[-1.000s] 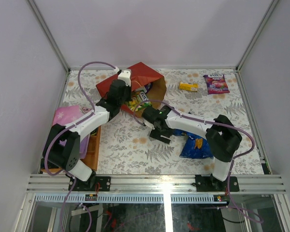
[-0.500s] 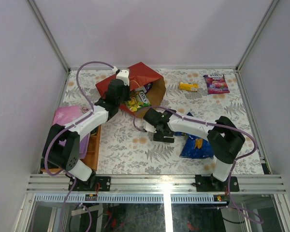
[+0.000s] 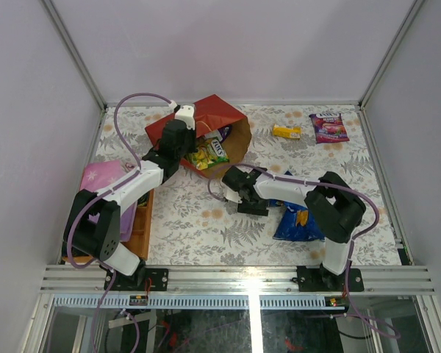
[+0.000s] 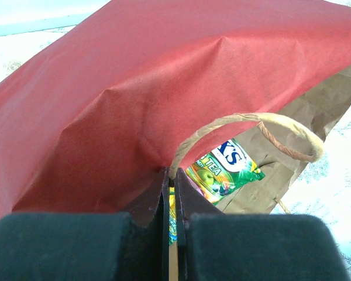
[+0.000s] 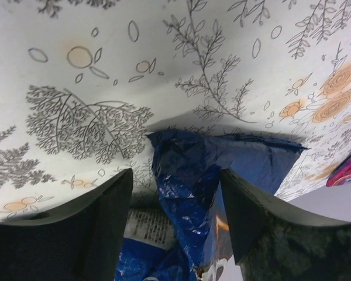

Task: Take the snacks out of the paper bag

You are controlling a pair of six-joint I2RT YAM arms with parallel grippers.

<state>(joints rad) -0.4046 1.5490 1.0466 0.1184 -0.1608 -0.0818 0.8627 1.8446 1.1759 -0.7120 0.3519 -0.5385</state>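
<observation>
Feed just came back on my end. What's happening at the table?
The left gripper is pinched shut on the red paper bag's rim, by its cord handle. A green-yellow packet lies inside. The right gripper stands open over a corner of the large blue snack bag on the table. A yellow packet and a purple packet lie at the far right.
</observation>
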